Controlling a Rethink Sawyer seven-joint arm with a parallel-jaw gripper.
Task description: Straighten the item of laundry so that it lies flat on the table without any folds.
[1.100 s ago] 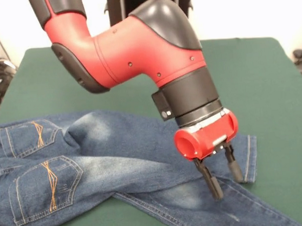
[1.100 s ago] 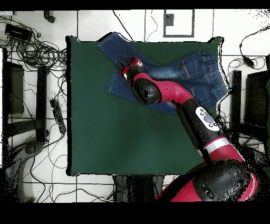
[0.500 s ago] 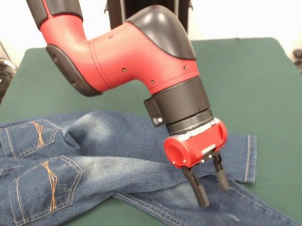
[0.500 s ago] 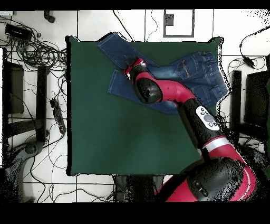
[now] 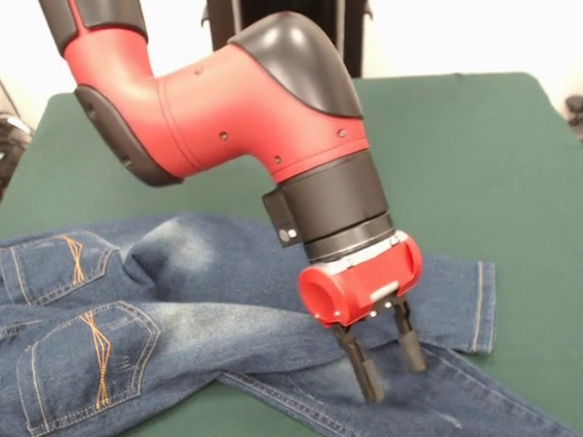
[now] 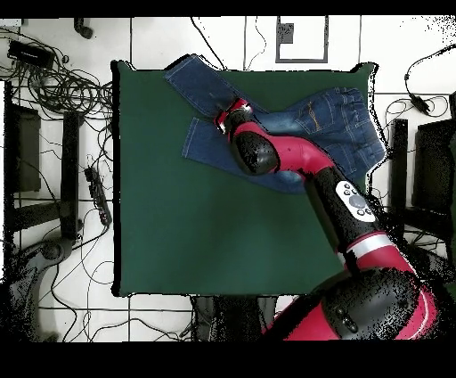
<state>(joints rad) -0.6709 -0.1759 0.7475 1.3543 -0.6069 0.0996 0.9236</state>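
I've got the gripper [image 5: 383, 358] low over the jeans [image 5: 179, 310], fingers [image 5: 360, 368] pointing down w/ a clear gap between them, nothing held. Tips look at or just above the denim where the two legs cross; can't tell for sure if they touch the fabric yet.

Jeans sit toward the front edge of the table [image 5: 501, 151] in the front view, back pockets [image 5: 90, 358] up. One leg runs across w/ its hem [image 5: 481, 305] just beside the gripper; the other leg goes out under it at an angle toward the table edge. So the legs overlap, not flat. In the overhead view the jeans [image 6: 329, 120] lie along one edge of the table [image 6: 178, 223], waist end hanging toward the corner, arm [image 6: 294, 160] covering the crossing.

Handling, my read: denim is soft but fairly thick for cloth, light overall, drapes and won't spring back. Not slippery on the felt-like cover, so dragging prob pulls the lower leg along too. Nothing fragile.

Where to grab: I'd pinch the upper leg only, near its hem or side seam, since stitched edges are thicker and give the fingers something to bite. Risk is pinching both layers at the crossing, which would just move the fold.
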